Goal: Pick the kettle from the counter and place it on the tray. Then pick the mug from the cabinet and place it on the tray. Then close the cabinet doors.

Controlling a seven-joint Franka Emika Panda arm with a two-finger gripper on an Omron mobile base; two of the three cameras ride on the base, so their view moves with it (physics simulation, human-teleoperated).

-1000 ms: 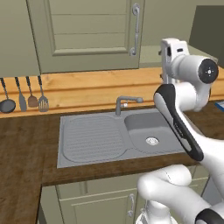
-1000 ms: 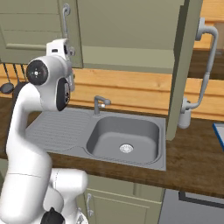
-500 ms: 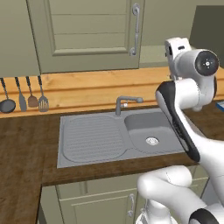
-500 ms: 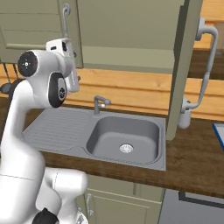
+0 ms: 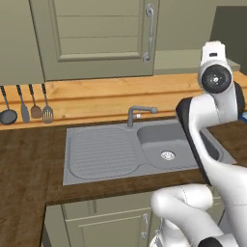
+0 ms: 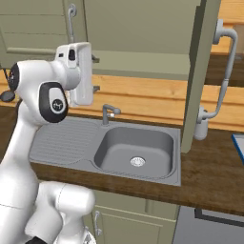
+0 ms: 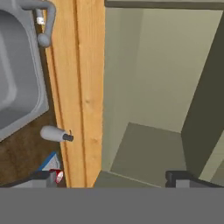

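Observation:
My gripper (image 7: 111, 179) is open and empty, its fingertips (image 7: 43, 177) wide apart, and it faces into the open cabinet (image 7: 144, 87) above its pale shelf (image 7: 144, 153). From the right base view the gripper (image 6: 95, 74) hangs in front of the cabinet above the sink. The left cabinet door (image 5: 96, 38) is shut; the right one (image 6: 200, 71) stands open. A blue corner of the tray (image 7: 49, 161) lies on the counter (image 6: 209, 162). A small red-and-white patch (image 7: 56, 176) beside it is too cut off to name. The kettle and mug are out of view.
A grey steel sink (image 5: 164, 144) with a faucet (image 5: 140, 113) is set in the counter below the arm. A soap dispenser (image 6: 201, 126) stands right of the sink, under the open door. Utensils (image 5: 29, 103) hang on the wooden backsplash at the left.
The hand has swung a little to the right, toward the open cabinet, and the wrist has turned. The jaws have stayed open.

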